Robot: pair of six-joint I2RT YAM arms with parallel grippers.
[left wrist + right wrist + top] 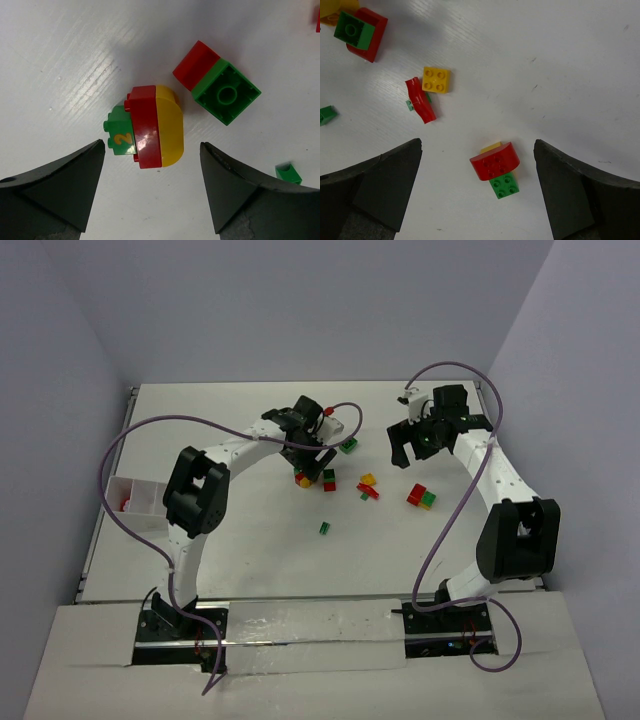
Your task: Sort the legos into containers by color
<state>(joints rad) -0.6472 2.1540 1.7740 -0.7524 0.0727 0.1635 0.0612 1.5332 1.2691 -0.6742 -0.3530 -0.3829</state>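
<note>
Red-yellow-green lego stack (150,127) lies sideways.

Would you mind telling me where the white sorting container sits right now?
In the top view the white container sits at the left edge of the table, just left of the left arm's elbow, well away from the legos clustered mid-table.

Legos (367,487) are lying scattered mid-counter (250,550). A three-brick stack (147,127) is sitting between the left end effector's (152,150) fingertips, touching neither, with a two-brick pair (217,82) just beyond. A divided container (135,495) is sitting at the counter's left edge.
</note>
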